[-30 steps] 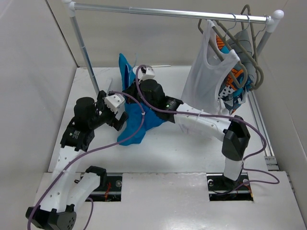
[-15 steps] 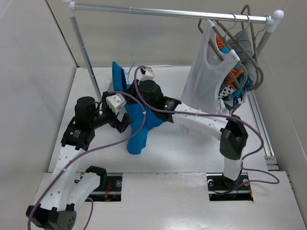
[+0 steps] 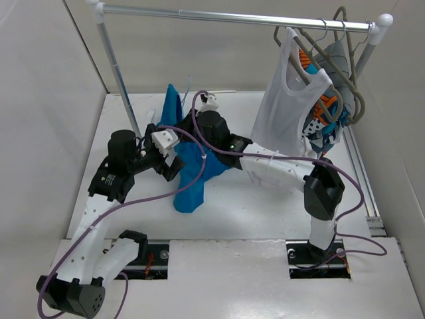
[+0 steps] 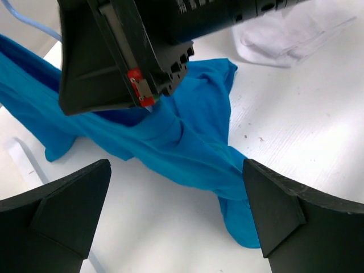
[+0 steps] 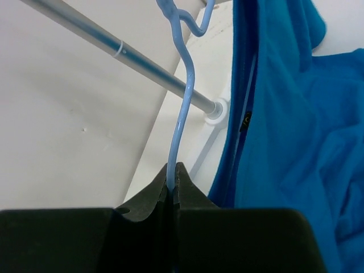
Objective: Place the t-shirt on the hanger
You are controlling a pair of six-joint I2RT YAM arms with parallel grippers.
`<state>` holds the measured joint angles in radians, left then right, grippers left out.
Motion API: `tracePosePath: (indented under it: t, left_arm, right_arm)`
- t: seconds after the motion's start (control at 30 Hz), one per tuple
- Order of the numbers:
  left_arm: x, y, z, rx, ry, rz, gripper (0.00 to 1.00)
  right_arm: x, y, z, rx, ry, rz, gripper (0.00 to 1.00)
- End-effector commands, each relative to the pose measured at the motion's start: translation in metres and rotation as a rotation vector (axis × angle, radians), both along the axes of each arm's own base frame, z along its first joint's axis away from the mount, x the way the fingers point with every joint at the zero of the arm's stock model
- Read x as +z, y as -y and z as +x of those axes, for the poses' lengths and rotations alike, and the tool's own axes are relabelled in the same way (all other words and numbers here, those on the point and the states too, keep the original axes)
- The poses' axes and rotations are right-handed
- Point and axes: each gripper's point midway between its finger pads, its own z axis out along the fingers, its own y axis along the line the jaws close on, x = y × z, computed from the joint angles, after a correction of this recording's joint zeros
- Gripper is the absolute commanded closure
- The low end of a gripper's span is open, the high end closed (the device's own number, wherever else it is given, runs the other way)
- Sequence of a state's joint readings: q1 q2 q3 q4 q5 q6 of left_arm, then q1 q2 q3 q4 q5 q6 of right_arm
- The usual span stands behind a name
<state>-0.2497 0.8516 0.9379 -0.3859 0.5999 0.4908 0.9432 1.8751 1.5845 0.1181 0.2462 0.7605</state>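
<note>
The bright blue t-shirt [image 3: 191,174] lies bunched mid-table, one part lifted up [image 3: 174,106] beside the hanger. It also shows in the left wrist view [image 4: 187,136] and the right wrist view [image 5: 284,114]. The thin pale-blue wire hanger [image 5: 183,91] is upright, its hook on top [image 3: 188,88]. My right gripper [image 5: 172,170] is shut on the hanger's neck; in the top view it [image 3: 194,114] is partly hidden by fabric. My left gripper [image 4: 176,210] is open and empty, well above the table at the shirt's left edge [image 3: 171,166]. The hanger's lower triangle is hidden.
A metal rack pole [image 3: 119,80] stands just left of the lifted shirt, with its rail [image 3: 232,16] overhead. A white tank top [image 3: 289,100] and a patterned garment [image 3: 325,113] hang on grey hangers at the right end. Walls close in at left and back.
My left gripper has moved right, closer to the shirt. The lifted part of the shirt swung left and back, and its lower end now hangs lower and narrower.
</note>
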Motion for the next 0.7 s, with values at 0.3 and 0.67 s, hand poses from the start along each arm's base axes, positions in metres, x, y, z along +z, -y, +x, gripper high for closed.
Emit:
tracePosePath:
  t: [0.3, 0.67]
  left_arm:
    - [-0.019, -0.029, 0.035, 0.194, 0.059, 0.131, 0.00]
    - [-0.076, -0.048, 0.027, 0.222, -0.014, 0.281, 0.11]
  right_arm:
    - [0.069, -0.032, -0.022, 0.096, 0.081, 0.199, 1.00]
    - [0.059, -0.044, -0.021, 0.130, 0.065, 0.196, 1.00]
